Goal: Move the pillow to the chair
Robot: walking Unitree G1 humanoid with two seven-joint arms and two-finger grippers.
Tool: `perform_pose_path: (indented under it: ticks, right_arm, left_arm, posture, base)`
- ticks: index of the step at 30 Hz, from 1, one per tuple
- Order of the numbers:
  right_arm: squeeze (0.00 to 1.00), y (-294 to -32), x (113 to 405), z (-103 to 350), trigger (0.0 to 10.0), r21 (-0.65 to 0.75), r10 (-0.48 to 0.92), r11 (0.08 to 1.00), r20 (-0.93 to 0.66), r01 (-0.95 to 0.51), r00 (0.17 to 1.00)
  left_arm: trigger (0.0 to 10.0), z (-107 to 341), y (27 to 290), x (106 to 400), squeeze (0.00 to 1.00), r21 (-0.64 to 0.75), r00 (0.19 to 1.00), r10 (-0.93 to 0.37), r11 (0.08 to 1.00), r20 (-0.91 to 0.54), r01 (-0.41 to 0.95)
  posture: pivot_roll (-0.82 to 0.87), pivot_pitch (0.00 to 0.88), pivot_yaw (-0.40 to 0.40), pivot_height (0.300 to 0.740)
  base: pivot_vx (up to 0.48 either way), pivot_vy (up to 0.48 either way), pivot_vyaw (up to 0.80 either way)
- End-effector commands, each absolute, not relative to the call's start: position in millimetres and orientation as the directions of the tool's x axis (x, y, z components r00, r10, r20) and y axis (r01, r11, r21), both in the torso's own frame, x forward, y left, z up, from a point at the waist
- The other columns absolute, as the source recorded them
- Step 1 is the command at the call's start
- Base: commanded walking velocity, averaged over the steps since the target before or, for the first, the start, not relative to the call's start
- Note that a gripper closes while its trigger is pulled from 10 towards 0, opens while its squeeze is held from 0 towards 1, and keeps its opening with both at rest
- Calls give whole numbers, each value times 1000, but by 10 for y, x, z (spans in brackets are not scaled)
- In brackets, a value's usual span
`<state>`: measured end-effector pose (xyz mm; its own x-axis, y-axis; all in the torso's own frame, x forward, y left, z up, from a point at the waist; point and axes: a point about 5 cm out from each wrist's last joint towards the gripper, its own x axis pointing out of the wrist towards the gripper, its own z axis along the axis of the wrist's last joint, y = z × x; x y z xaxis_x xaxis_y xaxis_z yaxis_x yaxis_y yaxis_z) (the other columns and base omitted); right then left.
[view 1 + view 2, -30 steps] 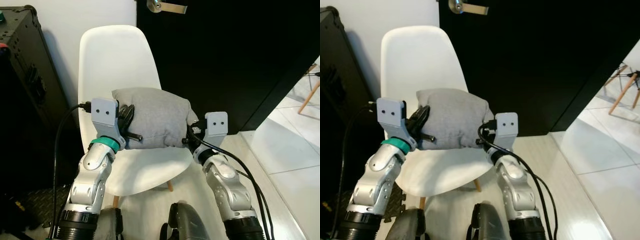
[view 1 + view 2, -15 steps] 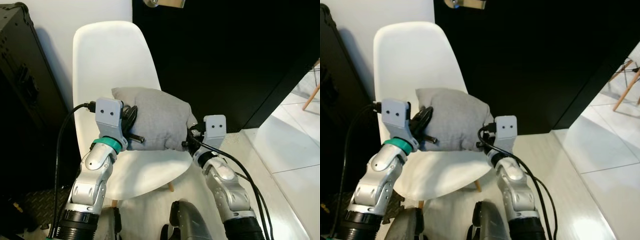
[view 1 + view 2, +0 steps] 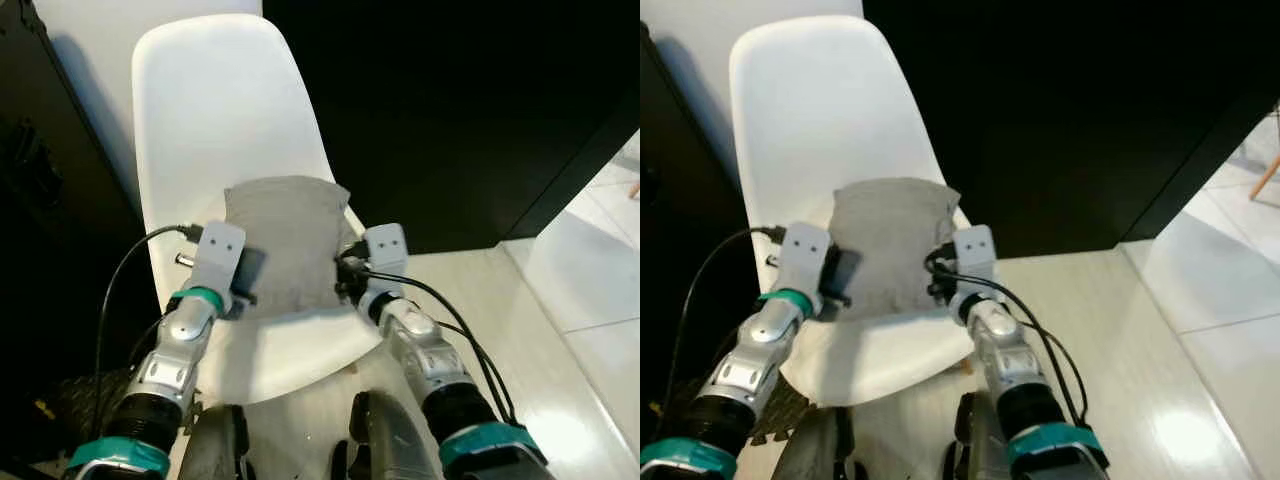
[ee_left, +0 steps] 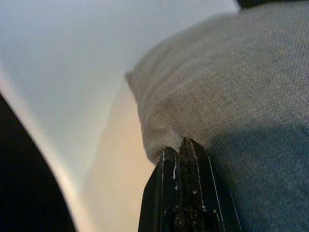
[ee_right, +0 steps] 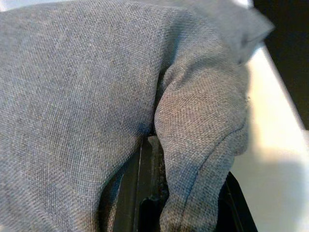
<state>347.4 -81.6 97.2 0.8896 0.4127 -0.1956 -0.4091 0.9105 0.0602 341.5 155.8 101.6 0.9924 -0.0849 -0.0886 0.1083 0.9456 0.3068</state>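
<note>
The grey pillow (image 3: 284,240) lies low over the seat of the white chair (image 3: 225,110), its far edge near the backrest. My left gripper (image 3: 243,281) holds the pillow's left side and my right gripper (image 3: 346,270) holds its right side. In the left wrist view the black fingers (image 4: 186,159) are pressed together on the pillow's (image 4: 231,87) corner edge, with the white seat beneath. A fold of grey fabric (image 5: 203,125) is bunched around the right gripper (image 5: 152,145), which is shut on it.
A black case (image 3: 40,180) stands close to the chair's left side. A dark door (image 3: 450,100) rises behind and to the right. Pale tiled floor (image 3: 580,290) opens to the right. The chair's front rim (image 3: 300,375) is just ahead of my legs.
Both arms have come down and forward with the pillow, from held in the air to low over the seat. The view has tilted down, closer to the chair.
</note>
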Motion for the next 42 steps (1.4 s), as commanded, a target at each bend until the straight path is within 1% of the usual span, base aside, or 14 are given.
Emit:
perform_pose_path:
  ticks: [1,2,3,4,5,6,9,13,21,32,33,35,36,42]
  right_arm:
    - [0,-738,3471,986,10000,40,444,895,-188,-444,876]
    - [0,-744,3447,945,10000,27,445,893,-197,-449,874]
    - [0,-744,3447,945,10000,27,445,893,-197,-449,874]
    - [0,-750,3433,917,10000,18,444,893,-204,-450,872]
    - [831,-800,3416,835,10000,8,421,903,-224,-430,879]
    - [1000,-840,3416,802,10000,2,404,910,-226,-414,886]
    - [1000,-880,3417,772,10000,-5,388,917,-227,-399,893]
    - [1000,-1234,3414,763,10000,28,246,969,-178,-245,953]
    - [1000,-1452,3414,834,10000,44,194,981,-121,-190,973]
    - [1000,-1409,3558,1093,10000,3,202,979,-52,-202,978]
    - [0,-1373,3596,1174,10000,-8,210,978,-33,-210,977]
    - [0,-1350,3618,1228,10000,-15,217,976,-20,-217,976]
    - [0,-1311,3636,1298,10000,-15,231,973,2,-231,973]
    - [0,-1184,3611,1403,10000,-20,261,965,64,-260,963]
  left_arm:
    - [10000,1060,1483,3440,0,331,990,-126,934,-55,137]
    - [10000,1051,1470,3426,118,317,990,-139,937,-38,144]
    - [10000,1051,1470,3426,118,317,990,-139,937,-38,144]
    - [10000,1048,1461,3418,1000,306,989,-147,940,-23,147]
    - [10000,1003,1448,3410,1000,310,987,-157,938,-23,156]
    - [10000,977,1443,3407,1000,294,986,-162,942,-28,163]
    - [10000,954,1437,3404,1000,272,985,-167,947,-30,169]
    - [10000,915,1465,3275,1000,233,960,-279,932,-30,279]
    - [10000,991,1552,3135,1000,197,941,-337,925,34,324]
    - [10000,1107,1875,2993,1000,167,957,-279,950,81,263]
    - [10000,1175,1931,2980,553,135,958,-269,958,103,254]
    - [10000,1222,1963,2970,553,114,957,-264,961,119,251]
    - [10000,1285,1977,2948,0,107,950,-284,957,134,271]
    - [10000,1463,1917,2910,0,90,938,-282,959,204,268]
  posture:
    - [43,167,35,615]
    - [42,171,24,615]
    - [42,171,24,615]
    - [42,171,24,615]
    - [46,171,19,615]
    - [44,162,20,615]
    - [44,162,20,615]
    - [39,116,22,615]
    - [57,90,-1,615]
    - [66,79,-20,615]
    - [68,78,-21,615]
    - [68,78,-21,615]
    - [69,80,-23,615]
    - [80,82,-36,615]
  base:
    - [0,0,0]
    - [0,0,0]
    - [0,0,0]
    - [0,0,0]
    - [0,0,0]
    - [0,0,0]
    - [0,0,0]
    - [0,0,0]
    - [0,0,0]
    - [0,0,0]
    - [0,0,0]
    - [0,0,0]
    - [0,0,0]
    - [0,0,0]
